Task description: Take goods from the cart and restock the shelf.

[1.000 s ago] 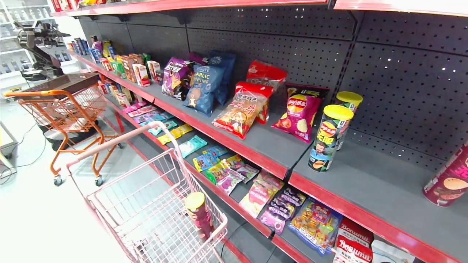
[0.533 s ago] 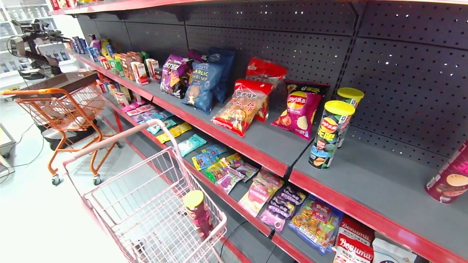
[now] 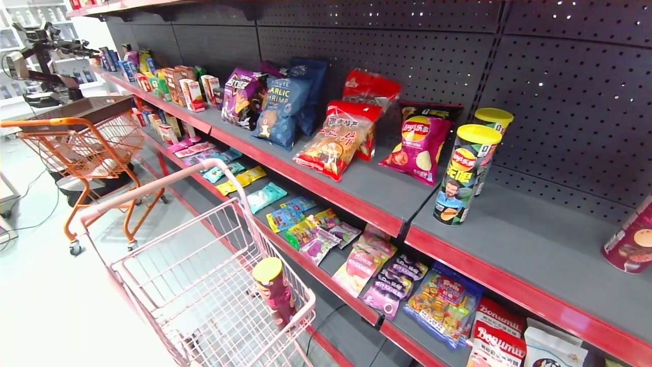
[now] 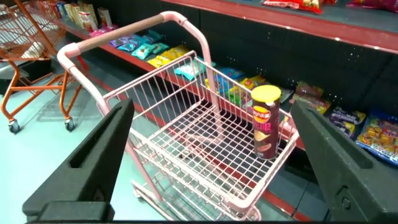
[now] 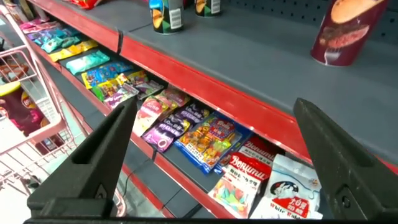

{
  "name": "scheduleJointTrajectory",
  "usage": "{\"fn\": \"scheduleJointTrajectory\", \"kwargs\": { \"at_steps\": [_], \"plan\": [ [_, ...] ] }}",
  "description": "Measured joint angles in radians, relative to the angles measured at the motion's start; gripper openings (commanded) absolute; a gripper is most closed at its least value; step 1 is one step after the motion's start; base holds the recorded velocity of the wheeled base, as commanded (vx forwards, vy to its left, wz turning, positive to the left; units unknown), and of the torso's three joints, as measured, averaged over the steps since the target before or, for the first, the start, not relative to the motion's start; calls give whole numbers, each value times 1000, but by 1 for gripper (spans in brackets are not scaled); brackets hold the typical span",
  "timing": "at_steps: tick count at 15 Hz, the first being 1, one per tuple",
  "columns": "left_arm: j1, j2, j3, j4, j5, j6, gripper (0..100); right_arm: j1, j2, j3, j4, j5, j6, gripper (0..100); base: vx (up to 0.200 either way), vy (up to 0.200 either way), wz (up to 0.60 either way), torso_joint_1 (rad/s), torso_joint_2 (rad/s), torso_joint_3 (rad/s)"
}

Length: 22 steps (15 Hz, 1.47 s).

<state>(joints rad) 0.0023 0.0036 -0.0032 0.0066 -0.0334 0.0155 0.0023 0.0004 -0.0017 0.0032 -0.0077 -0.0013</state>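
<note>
Left gripper and right gripper gape wide; 1 can in cart, seemingly partly wire-hidden.

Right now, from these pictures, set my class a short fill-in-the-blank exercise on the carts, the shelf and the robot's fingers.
The pink cart holds just ____ can.
The other cart is coloured ____.
The left gripper has its fingers ____.
Beside the magenta bag, two cans on the shelf have ____ lids.
Missing words: one; orange; open; yellow.
</note>
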Motion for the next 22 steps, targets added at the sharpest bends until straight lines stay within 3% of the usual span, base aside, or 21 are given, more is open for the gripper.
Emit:
{"fn": "scheduleJointTrajectory", "kwargs": {
  "at_steps": [13, 22],
  "plan": [
    [0, 0, 0, 0, -1, 1, 100, 1, 0, 0, 0, 0, 0, 100, 0, 0, 0, -153, 373, 218],
    [0, 0, 0, -1, -1, 3, 100, 0, 0, 0, 0, 0, 0, 100, 0, 0, 0, -188, 522, 331]
  ]
}}
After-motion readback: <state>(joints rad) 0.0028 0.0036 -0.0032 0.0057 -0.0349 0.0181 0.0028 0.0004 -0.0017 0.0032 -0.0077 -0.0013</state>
